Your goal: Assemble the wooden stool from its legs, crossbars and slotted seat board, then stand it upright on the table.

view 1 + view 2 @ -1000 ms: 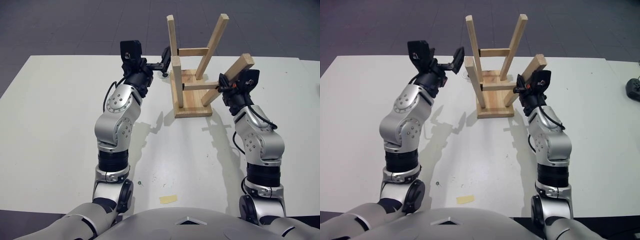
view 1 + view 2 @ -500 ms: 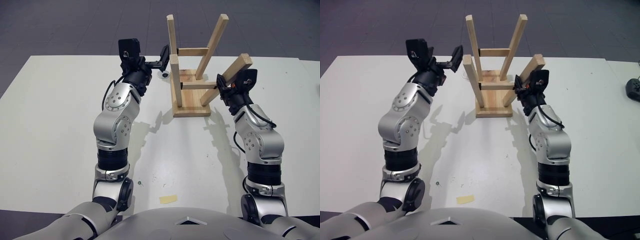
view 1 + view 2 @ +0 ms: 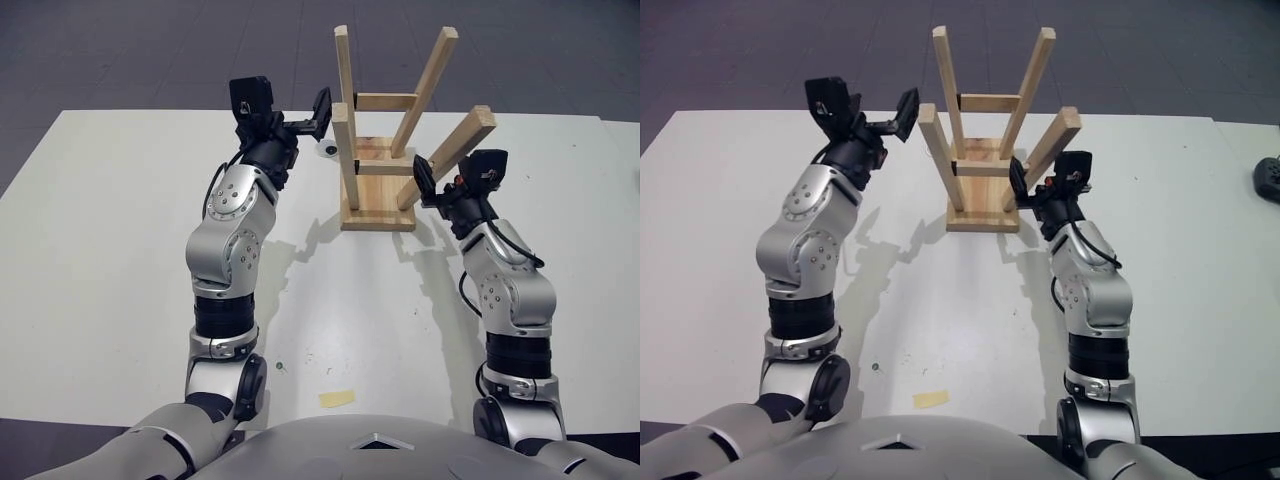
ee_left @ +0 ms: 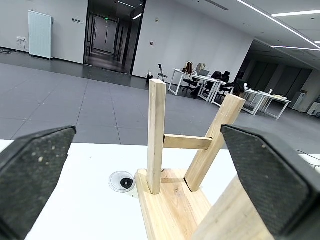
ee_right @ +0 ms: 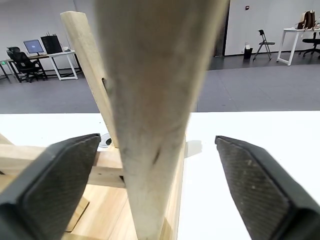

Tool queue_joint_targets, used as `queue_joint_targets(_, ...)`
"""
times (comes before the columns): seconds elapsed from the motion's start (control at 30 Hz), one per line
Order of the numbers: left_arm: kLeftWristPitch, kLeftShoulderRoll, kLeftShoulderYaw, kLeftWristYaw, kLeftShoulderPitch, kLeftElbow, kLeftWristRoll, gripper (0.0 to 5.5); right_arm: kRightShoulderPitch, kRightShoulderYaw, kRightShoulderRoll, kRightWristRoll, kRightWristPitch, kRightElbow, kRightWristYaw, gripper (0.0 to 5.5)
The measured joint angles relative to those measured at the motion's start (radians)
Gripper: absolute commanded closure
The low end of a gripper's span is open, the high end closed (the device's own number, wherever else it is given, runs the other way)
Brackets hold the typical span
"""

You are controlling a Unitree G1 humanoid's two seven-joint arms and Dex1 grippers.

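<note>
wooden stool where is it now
In the head views, the pale wooden stool stands upside down at the white table's far middle, between the left gripper and the right gripper, which sits open around its near right leg.

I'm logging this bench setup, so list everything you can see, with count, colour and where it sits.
stool: one, pale wood, upside down on its seat board, far middle of the table
legs: four, pale wood, pointing up
crossbars: two seen, pale wood, between legs
table: one, white, under everything
round port: one, clear rim with dark centre, set in the table left of the stool
tape scrap: one, yellowish, near edge of the table
dark object: one, black, far right; cannot tell what it is
left hand: open, black pads, left of the stool
right hand: open, black pads either side of the near right leg, not gripping it
</note>
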Motion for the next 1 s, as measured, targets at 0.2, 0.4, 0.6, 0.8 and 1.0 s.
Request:
queue_joint_targets(0.2,-0.015,-0.006,-0.004,-0.002,0.000,0.008,0.001,0.10,0.002,-0.036,-0.004,0.063,0.003,-0.059,0.068,0.12)
queue_joint_targets(0.4,-0.016,-0.004,-0.006,-0.003,0.005,0.020,0.002,0.10,-0.098,-0.145,-0.087,0.218,0.022,-0.134,0.164,0.12)
queue_joint_targets(0.6,-0.040,-0.004,-0.003,0.002,0.005,0.034,0.016,0.10,-0.196,-0.304,-0.091,0.331,0.017,-0.016,0.088,0.12)
queue_joint_targets(0.8,-0.106,-0.011,0.039,0.043,0.011,0.041,0.025,0.10,-0.232,-0.425,-0.002,0.320,-0.065,0.097,-0.153,0.12)
queue_joint_targets(1.0,-0.104,0.017,0.143,0.127,0.047,0.042,0.039,0.10,-0.137,-0.256,-0.040,0.016,-0.096,0.103,-0.253,0.12)
